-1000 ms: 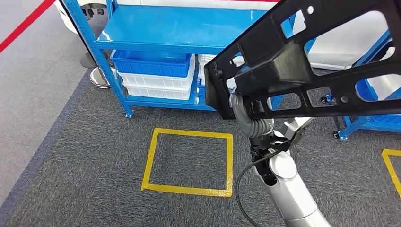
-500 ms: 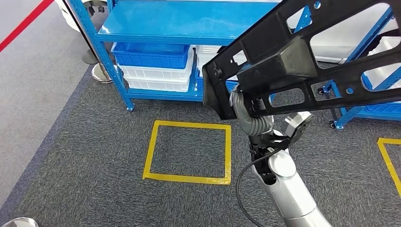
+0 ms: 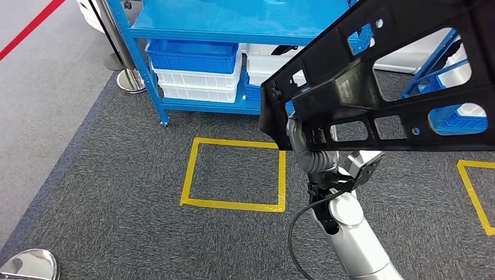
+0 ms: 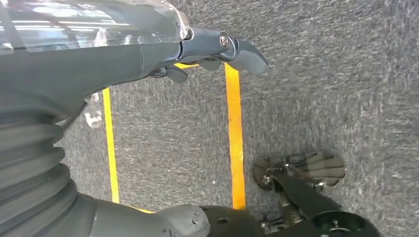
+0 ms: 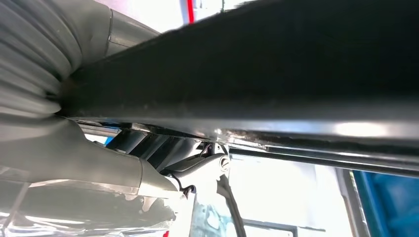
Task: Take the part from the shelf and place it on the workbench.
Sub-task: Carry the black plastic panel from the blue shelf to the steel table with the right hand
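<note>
Above the grey carpet, the right hand [image 3: 303, 140] still grips the big black plastic frame part [image 3: 373, 81] (camera moved); left hand [image 4: 207, 49] hangs open.

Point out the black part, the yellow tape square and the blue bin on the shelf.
black part [image 3: 350, 96], head view, raised centre block.
yellow tape square [image 3: 236, 143], head view, far strip.
blue bin [image 3: 192, 63], head view, front wall.

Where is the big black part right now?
In the head view the black part is up in the air, gripped by the right hand, above the carpet beside the yellow tape square.
</note>
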